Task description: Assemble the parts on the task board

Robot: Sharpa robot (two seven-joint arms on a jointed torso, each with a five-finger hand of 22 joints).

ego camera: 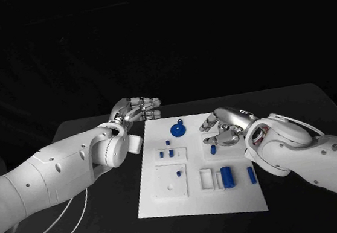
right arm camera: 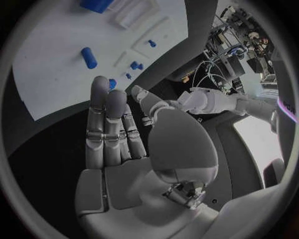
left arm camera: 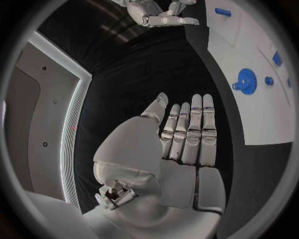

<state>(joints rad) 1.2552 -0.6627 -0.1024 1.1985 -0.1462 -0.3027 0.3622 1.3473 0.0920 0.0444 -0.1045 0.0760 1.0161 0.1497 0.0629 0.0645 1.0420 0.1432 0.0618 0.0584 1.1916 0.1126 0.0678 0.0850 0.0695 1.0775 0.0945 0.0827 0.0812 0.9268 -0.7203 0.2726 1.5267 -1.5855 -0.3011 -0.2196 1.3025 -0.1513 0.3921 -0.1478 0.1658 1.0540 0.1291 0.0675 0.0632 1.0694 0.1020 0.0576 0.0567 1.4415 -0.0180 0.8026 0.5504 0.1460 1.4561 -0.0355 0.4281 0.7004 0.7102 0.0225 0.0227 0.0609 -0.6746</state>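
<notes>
We are looking down at the task board (ego camera: 202, 193), which is lying in the middle of the black surface (ego camera: 308, 104), its long sides running away from us. Nearest to us on it, a thick blue cylinder (ego camera: 227, 177) is lying beside a white slot block, with a slimmer blue peg (ego camera: 251, 174) just to its right; both have their long axes pointing away from us, along the board. Further up, small blue pieces (ego camera: 169, 152) are sitting on the board's left half and another small blue part (ego camera: 213, 149) near its middle. At the far end a blue gear (ego camera: 178, 129) is lying flat.

Our right hand (ego camera: 223, 126) is hovering over the board's far right portion, released, fingers bent partway toward the thumb, grasping nothing; the right wrist view is showing the same empty palm (right arm camera: 124, 149). Our left hand (ego camera: 137, 111) is hanging off the board's far left corner, above the bare surface, likewise released and empty, as its wrist view (left arm camera: 181, 144) confirms.

We are judging that no part is being handled yet. The cylinder and peg are lying toward us from the right hand, on its side of the board, so the right hand is nearer to them. The gear is sitting between the two hands, a little closer to the right one.
</notes>
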